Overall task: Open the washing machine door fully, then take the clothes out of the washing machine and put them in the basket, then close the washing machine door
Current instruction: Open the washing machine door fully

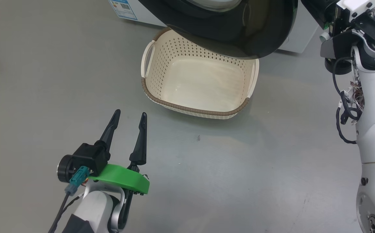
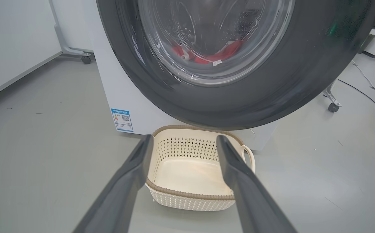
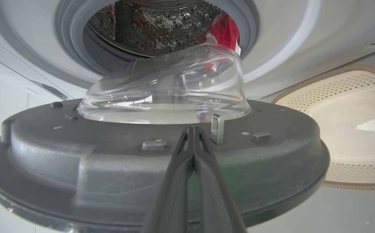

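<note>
1. Left gripper [image 1: 131, 112]: I read its two dark fingers as spread wide, holding nothing. It hangs above the grey floor [image 1: 239, 168], near the basket [image 1: 190, 110] but apart from it. In the left wrist view the fingers [image 2: 132, 174] frame the basket [image 2: 190, 194].

2. Right gripper [image 3: 192, 130]: its jaws are pressed together with nothing between them. The tips lie over the grey inner face of the washing machine door [image 3: 77, 155], just beside a small metal latch loop [image 3: 216, 127]. I cannot confirm contact.

3. The washing machine door [image 2: 271, 97] stands partly swung out from the washing machine [image 2: 135, 97]. In the head view its glossy black rim [image 1: 232, 32] overhangs the basket's far edge.

4. The clothes [image 3: 224, 30] lie inside the drum, red fabric at the grey drum mouth [image 3: 74, 48], behind the door's clear glass bowl [image 3: 165, 90]. Through the glass in the left wrist view I see the same red fabric [image 2: 207, 55].

5. The basket sits on the floor directly before the machine, below the door, with its bare cream bottom showing.

6. Markings:
- A blue sticker [image 2: 123, 119] at the cabinet's lower corner carries a QR code. Its text is too small to read.
- A white label tag [image 2: 218, 62] on the clothes is illegible.
</note>
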Robot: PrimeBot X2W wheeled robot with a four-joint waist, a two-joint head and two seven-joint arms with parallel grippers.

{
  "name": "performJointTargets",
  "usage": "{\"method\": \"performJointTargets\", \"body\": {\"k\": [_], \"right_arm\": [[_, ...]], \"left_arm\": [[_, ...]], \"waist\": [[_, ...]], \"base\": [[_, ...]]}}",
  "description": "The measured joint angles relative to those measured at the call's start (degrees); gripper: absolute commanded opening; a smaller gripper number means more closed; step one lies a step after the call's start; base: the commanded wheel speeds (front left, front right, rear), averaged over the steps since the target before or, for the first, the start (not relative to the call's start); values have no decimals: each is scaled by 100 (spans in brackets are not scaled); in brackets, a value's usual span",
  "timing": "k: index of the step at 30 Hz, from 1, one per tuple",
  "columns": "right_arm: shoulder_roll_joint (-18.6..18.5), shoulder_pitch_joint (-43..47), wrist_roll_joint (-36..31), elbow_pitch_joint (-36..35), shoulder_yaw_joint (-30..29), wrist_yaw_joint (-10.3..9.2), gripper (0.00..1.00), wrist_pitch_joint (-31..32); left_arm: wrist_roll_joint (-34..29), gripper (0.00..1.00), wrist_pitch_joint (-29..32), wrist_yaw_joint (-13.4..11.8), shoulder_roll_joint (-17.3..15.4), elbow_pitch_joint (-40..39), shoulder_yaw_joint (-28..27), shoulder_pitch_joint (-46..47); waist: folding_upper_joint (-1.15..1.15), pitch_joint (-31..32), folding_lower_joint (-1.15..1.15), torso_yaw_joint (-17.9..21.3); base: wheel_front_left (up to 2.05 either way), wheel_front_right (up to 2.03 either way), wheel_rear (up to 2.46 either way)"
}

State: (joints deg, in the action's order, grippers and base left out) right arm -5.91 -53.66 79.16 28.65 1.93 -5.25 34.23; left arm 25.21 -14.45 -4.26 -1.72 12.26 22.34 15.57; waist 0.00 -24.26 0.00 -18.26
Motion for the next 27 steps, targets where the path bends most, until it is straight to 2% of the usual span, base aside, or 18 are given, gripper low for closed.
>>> {"method": "performJointTargets", "body": {"k": [12,27], "right_arm": [[14,-1,259,156,27,-94,0,436],[65,137,477,344,194,-105,0,780]], "left_arm": [[8,100,0,-7,1,3,7,83],[8,100,0,-33,2,42,22,84]], "waist": [[0,28,0,-36],[0,181,0,-49]], "base": [[0,0,0],[0,0,0]]}}
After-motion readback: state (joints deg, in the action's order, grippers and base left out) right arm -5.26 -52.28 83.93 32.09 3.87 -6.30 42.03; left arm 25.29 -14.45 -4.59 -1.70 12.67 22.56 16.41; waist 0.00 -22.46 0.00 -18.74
